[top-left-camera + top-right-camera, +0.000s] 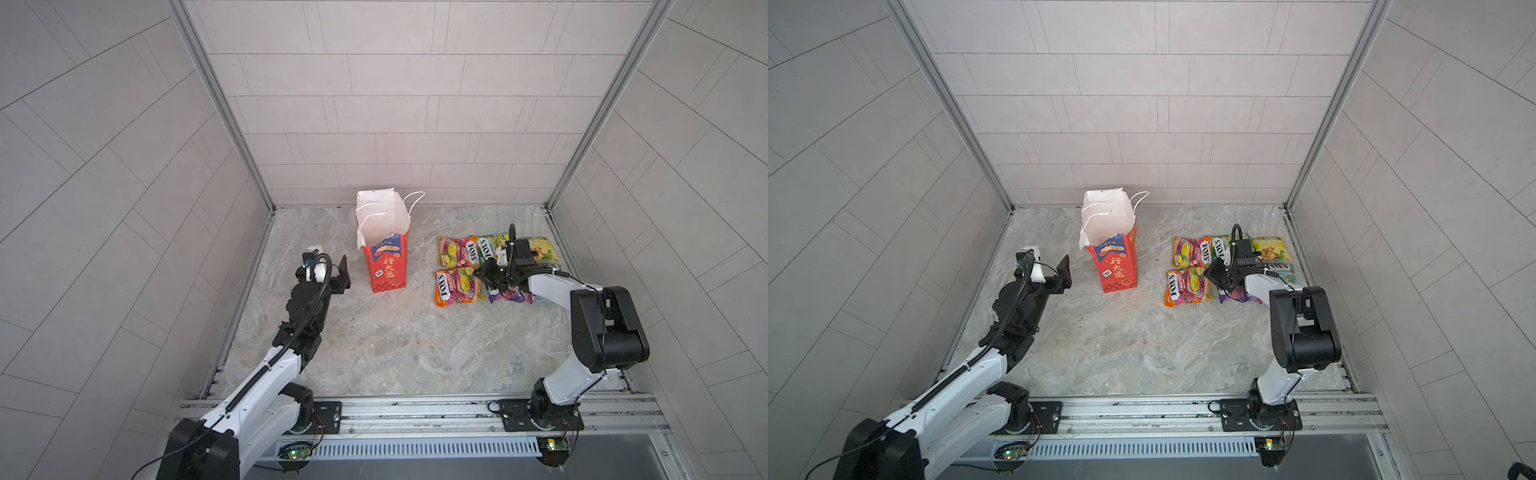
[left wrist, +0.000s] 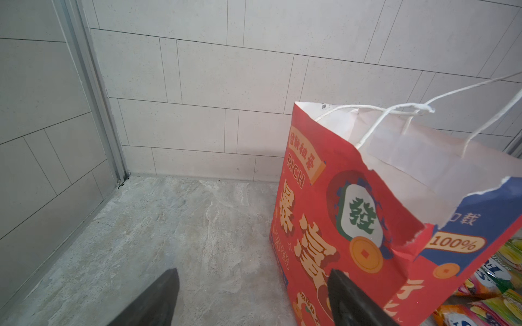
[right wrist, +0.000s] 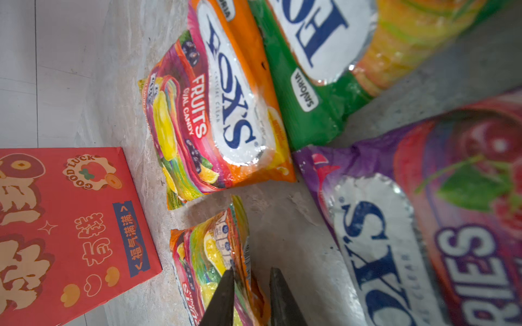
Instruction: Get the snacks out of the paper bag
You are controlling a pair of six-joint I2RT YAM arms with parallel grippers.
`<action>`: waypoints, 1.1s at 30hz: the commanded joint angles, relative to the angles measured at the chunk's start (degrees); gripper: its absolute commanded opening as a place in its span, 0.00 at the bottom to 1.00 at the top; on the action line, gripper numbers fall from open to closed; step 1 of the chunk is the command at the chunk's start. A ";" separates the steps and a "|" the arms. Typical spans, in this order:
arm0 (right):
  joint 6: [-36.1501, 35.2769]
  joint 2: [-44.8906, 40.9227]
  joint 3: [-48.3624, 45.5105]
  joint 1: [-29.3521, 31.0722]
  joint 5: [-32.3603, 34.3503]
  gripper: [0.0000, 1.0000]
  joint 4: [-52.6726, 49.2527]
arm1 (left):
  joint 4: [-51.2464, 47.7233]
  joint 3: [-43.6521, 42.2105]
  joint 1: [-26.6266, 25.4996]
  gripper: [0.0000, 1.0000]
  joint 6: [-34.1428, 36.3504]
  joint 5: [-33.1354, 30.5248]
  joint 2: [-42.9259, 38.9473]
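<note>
While right fingers [image 3: 223,299] narrowly parted about edge of orange packet [image 3: 214,254] (grip cannot be told), six snacks [image 1: 455,251] lie on table [image 1: 395,345] right of upright paper bag [image 1: 388,270]. Left fingers [image 2: 158,299] spread, empty, left of bag. Step, judged: final set-down. Next: release, lift clear.

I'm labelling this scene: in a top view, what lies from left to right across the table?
left claw → paper bag → orange packet → yellow packet
</note>
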 commanded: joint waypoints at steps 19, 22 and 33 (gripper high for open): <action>-4.76 0.62 0.12 16.55 8.50 0.25 0.32 | 2.75 0.19 -0.24 0.82 -0.07 -1.75 -0.28; -4.11 2.08 -1.29 14.81 7.14 0.24 3.45 | 2.56 0.19 -0.23 0.82 0.07 -1.81 -0.40; 6.55 -0.21 -7.38 12.38 1.79 0.24 14.31 | 3.52 0.62 -0.19 0.82 0.18 -0.77 2.00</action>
